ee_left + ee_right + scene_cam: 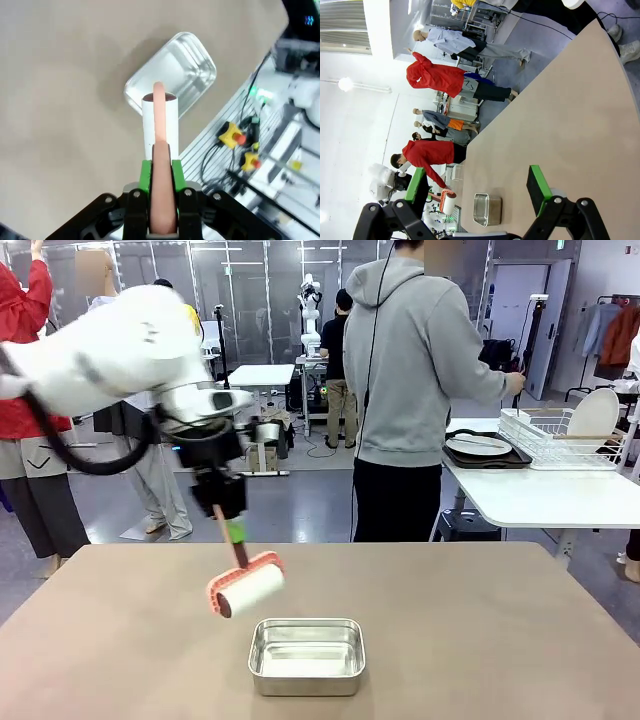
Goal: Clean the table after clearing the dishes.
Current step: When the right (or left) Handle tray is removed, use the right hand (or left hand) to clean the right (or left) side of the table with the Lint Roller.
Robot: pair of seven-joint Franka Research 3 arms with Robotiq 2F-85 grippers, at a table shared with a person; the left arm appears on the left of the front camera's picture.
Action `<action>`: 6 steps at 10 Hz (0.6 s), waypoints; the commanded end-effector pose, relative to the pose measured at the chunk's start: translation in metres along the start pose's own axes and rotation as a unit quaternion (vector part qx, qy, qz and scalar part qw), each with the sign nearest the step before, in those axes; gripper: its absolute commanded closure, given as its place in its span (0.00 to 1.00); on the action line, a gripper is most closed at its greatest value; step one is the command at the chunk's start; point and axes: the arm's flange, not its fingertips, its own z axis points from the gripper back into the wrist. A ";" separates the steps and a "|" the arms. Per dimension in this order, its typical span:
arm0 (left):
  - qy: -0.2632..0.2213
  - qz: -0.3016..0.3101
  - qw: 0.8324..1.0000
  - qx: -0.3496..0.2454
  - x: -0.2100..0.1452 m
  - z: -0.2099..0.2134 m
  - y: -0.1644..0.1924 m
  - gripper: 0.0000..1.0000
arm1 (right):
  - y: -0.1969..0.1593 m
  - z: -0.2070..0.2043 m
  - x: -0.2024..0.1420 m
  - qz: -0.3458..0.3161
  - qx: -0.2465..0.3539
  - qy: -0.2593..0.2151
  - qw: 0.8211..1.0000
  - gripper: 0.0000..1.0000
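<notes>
While left fingers (145, 176) clamp lint roller (247, 590) handle near steel pan (306, 656), right fingers (538, 189) gape wide, empty.

left arm (110, 355) blurred, table (520, 640) near corners cut off

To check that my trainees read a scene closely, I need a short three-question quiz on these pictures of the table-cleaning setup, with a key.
1. True or false: the left pincer is shut on the handle of the roller.
2. Which thing rests on the brown table? A. a plate B. a steel pan C. a fork
3. Fill in: the jaws of the right pincer stand ____.
Key: 1 true; 2 B; 3 open.
</notes>
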 end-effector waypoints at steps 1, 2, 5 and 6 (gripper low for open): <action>-0.126 0.159 0.979 -0.032 -0.040 -0.019 0.043 0.86 | 0.003 0.002 -0.001 0.001 -0.002 0.008 1.000 0.00; -0.140 0.176 0.972 -0.064 -0.049 -0.029 0.063 0.86 | 0.003 0.002 -0.001 0.001 -0.002 0.008 1.000 0.00; -0.106 0.185 0.975 -0.060 -0.058 -0.021 0.090 0.86 | 0.003 0.002 -0.001 0.001 -0.002 0.008 1.000 0.00; -0.106 0.185 0.975 -0.060 -0.058 -0.021 0.090 0.86 | 0.003 0.002 -0.001 0.001 -0.002 0.008 1.000 0.00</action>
